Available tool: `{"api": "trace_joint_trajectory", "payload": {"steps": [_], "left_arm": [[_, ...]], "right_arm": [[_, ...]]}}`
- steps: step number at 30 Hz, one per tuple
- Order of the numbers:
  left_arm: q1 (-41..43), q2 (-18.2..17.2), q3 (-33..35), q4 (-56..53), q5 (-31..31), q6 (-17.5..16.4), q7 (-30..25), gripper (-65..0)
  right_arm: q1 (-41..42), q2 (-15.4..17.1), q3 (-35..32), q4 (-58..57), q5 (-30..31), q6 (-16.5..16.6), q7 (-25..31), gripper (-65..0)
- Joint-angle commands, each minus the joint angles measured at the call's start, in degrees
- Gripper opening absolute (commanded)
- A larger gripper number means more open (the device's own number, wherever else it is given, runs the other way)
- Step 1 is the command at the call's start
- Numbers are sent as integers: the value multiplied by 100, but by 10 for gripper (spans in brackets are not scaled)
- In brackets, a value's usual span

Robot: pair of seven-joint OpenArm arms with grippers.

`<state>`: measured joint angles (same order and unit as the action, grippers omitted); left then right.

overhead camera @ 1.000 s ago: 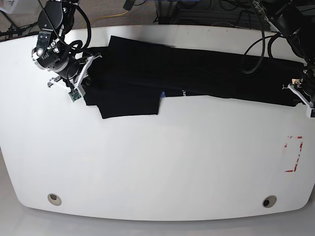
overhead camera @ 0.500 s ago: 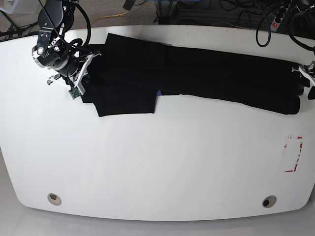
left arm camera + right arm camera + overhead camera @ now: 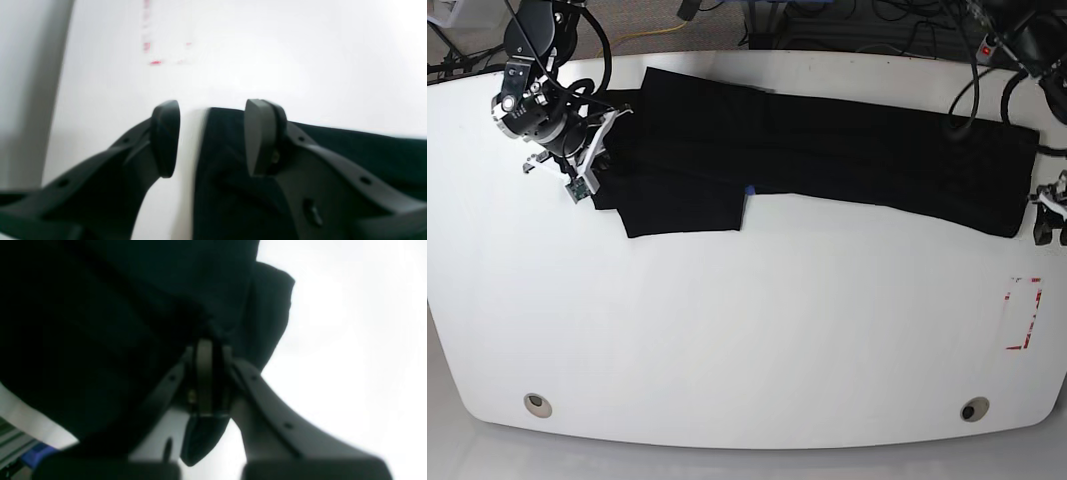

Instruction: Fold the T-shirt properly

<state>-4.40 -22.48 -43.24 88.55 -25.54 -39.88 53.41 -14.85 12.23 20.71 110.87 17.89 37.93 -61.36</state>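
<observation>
The T-shirt (image 3: 827, 160) lay folded into a long black band across the far part of the white surface (image 3: 747, 340), one sleeve end jutting toward the camera at the base view's left. The right tool (image 3: 205, 350) was clamped shut on a bunched edge of the cloth at that end — fabric filled most of its wrist view. The left tool (image 3: 206, 136) stood with its jaws apart at the band's other end, holding nothing; the shirt's edge lay below, between its pads (image 3: 258, 136). A red-marked rectangle (image 3: 1024, 313) sat near the surface's edge — well clear of the cloth.
</observation>
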Motion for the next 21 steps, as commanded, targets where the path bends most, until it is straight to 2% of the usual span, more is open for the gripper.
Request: {"api": "trace_joint_trajectory", "payload": {"steps": [1, 4, 7, 10, 12, 21], "left_arm": [[-364, -104, 241, -385, 273, 177, -132, -357], [-812, -104, 487, -1036, 976, 449, -167, -357], [-1146, -86, 733, -1572, 1512, 458, -378, -357], [-1234, -77, 953, -1994, 1890, 467, -835, -357], [-1234, -77, 953, -2161, 2005, 476, -1064, -357], [-1252, -86, 962, -2838, 2022, 458, -1143, -357]], "right_arm": [[65, 3, 26, 117, 35, 0, 110, -650], [74, -76, 26, 109, 9, 0, 119, -650], [109, -111, 26, 109, 26, 0, 119, -650], [145, -287, 26, 109, -18, 0, 119, -650], [145, -322, 26, 100, -9, 0, 119, -650], [145, -331, 26, 100, 26, 0, 119, -650]]}}
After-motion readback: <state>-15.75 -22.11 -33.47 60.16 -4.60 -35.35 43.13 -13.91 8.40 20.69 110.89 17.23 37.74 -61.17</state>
